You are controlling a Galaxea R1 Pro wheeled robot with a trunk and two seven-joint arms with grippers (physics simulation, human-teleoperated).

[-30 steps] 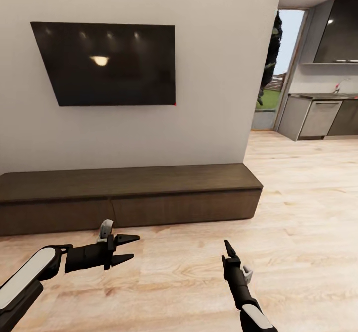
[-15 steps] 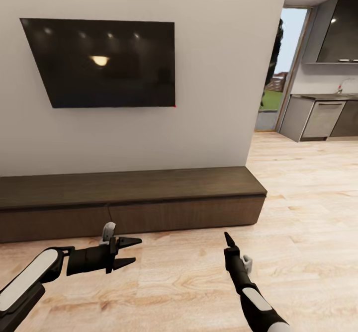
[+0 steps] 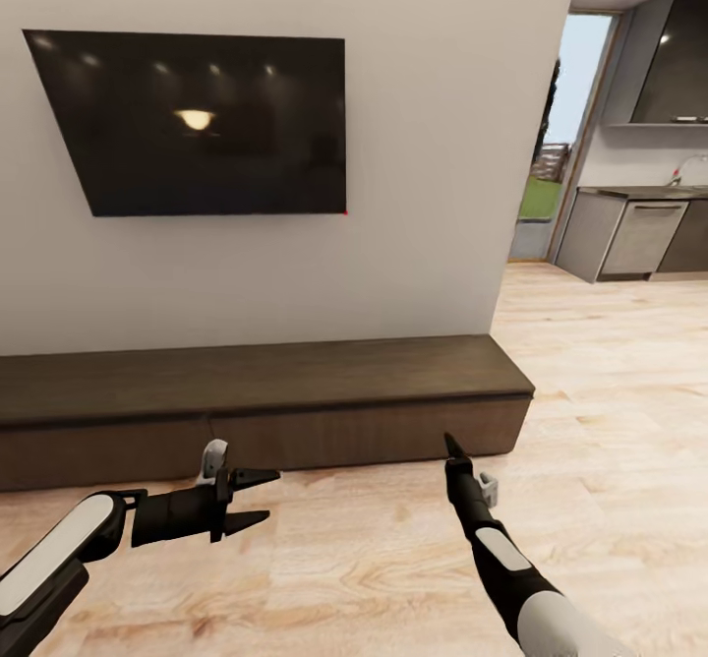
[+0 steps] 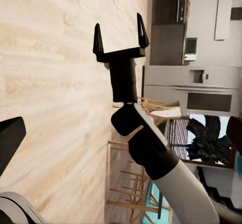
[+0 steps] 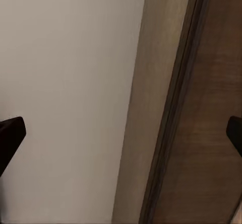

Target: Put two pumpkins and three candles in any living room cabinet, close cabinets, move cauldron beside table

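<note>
Cabinet (image 3: pixel 265 411): drawers shut, nearer than a second ago; left hand (image 3: pixel 258 496) and right hand (image 3: pixel 453 447) spread apart, empty; approach continuing.

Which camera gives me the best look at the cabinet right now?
The head view: it shows the cabinet along the wall under the TV, top and drawer fronts, all shut. The right wrist view, past the right hand, catches a close strip of its top and front against the wall.

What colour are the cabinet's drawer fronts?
Dark brown wood grain, matching the top; the cabinet shows best in the head view.
</note>
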